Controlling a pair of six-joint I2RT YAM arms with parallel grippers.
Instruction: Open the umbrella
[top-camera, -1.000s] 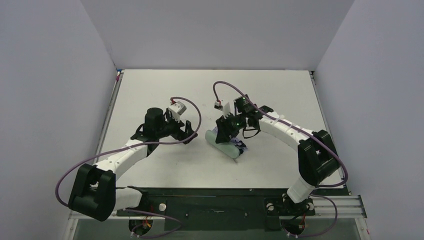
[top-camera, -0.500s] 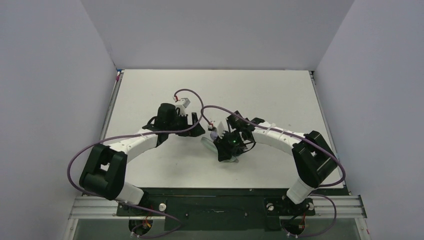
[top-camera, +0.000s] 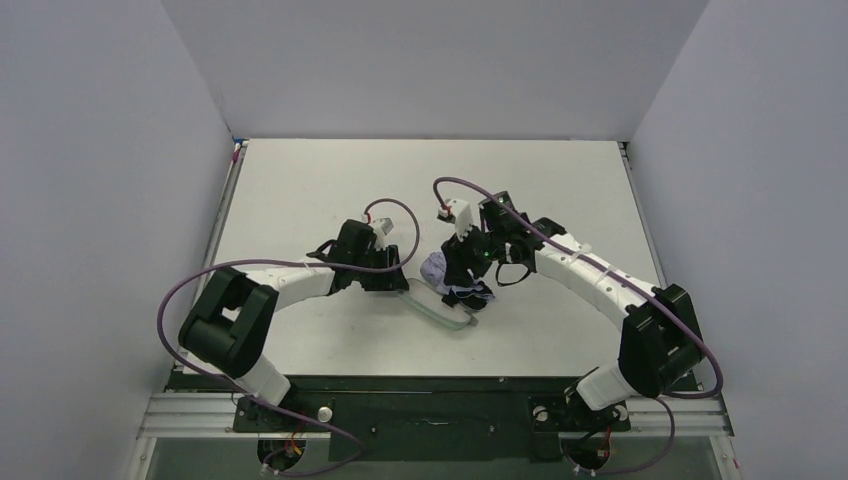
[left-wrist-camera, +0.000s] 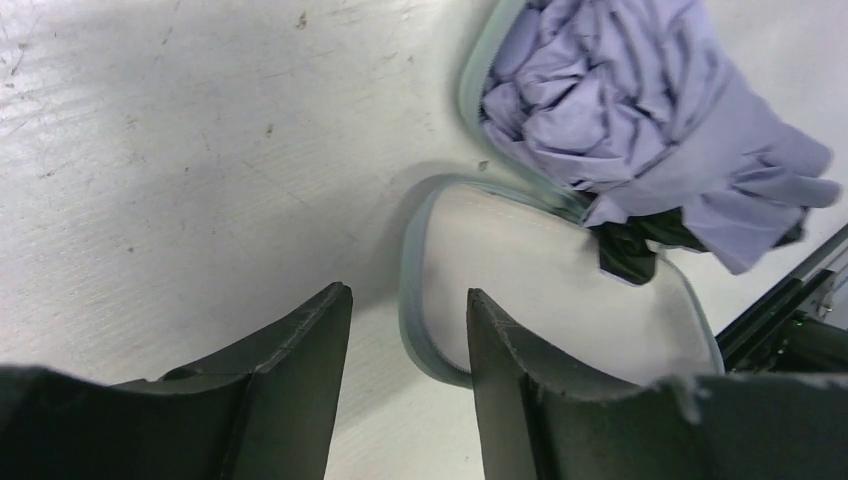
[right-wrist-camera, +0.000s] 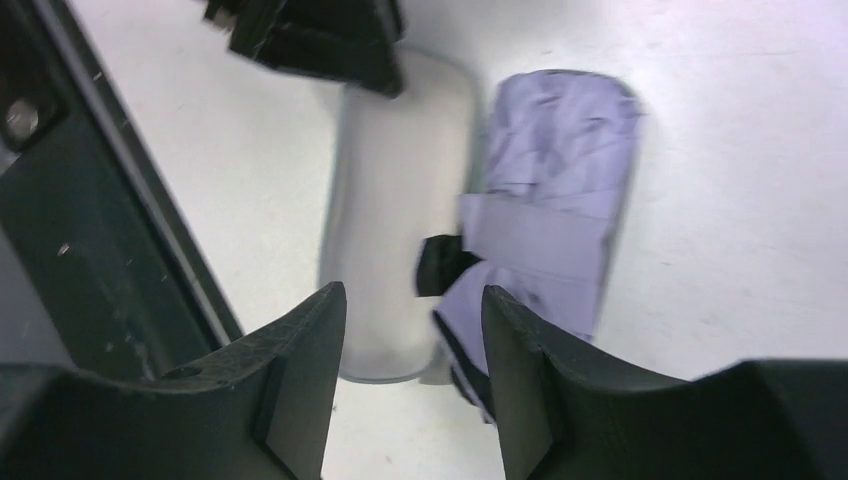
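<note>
The umbrella (left-wrist-camera: 640, 110) is a folded bundle of lavender fabric lying in one half of an open zip case; it also shows in the overhead view (top-camera: 436, 268) and the right wrist view (right-wrist-camera: 560, 190). The case's other half, a white lid (left-wrist-camera: 540, 280) with a grey-green rim, lies flat beside it. My left gripper (left-wrist-camera: 408, 305) sits low at the lid's end. Its jaws are partly apart, and the rim lies in the gap, close to the right finger and not pinched. My right gripper (right-wrist-camera: 412, 300) hovers open above the bundle, holding nothing.
The white table (top-camera: 330, 180) carries only the case (top-camera: 445, 310) and umbrella, near its middle front. A black rail (top-camera: 430, 395) runs along the near edge by the arm bases. Grey walls close in the left, right and back sides.
The case now lies open with the lavender bundle exposed. My left arm swung right to the case's end and its jaws narrowed. My right gripper lifted off and widened slightly.
</note>
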